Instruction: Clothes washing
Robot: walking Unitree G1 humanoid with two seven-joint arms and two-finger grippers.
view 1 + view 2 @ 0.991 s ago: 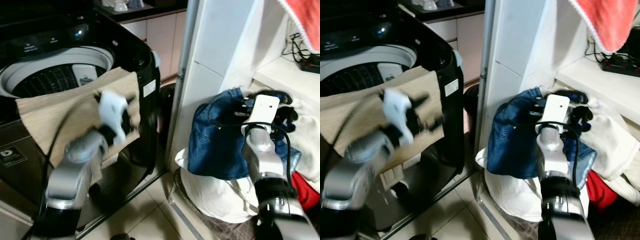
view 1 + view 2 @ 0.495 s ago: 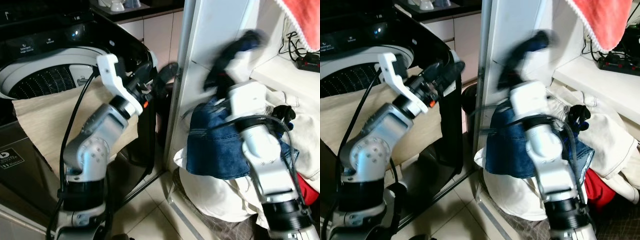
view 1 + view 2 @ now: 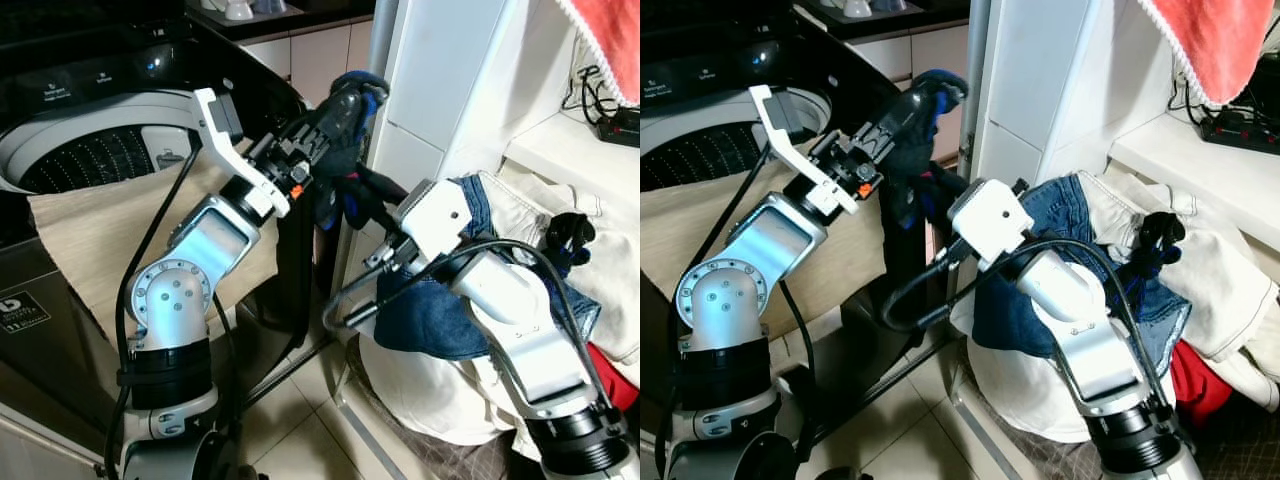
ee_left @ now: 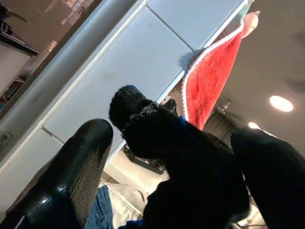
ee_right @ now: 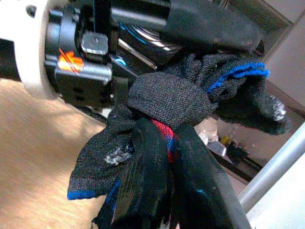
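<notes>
**Passing a dark sock between two grippers beside the washer**

Looking through the head camera, you had both arms meeting in front of the black washing machine (image 3: pixel 290 300). The left gripper (image 3: pixel 335 115) and the right gripper (image 3: pixel 360 200) both met at a dark knitted sock (image 3: pixel 345 150) with blue trim, held up between the machine and the white partition (image 3: pixel 440 90), probably so one arm could hand it over toward the open drum (image 3: pixel 100 160). A beige cloth (image 3: pixel 90 230) lay draped over the drum's rim. Behind your right arm sat the laundry pile: blue denim (image 3: pixel 440 320), creamy white fabric (image 3: pixel 430 390) and a glimpse of red.

From the left wrist, the two glossy black fingers (image 4: pixel 71 176) stood spread to either side of the fuzzy sock (image 4: pixel 190 162), so it looked loosely cradled rather than squeezed. A red towel (image 4: pixel 209 81) with white edging hung beyond.

From the right wrist, your fingers (image 5: pixel 147 181) were pressed together on the bunched, ribbed sock (image 5: pixel 171 100), pinching it near a red patch.
</notes>
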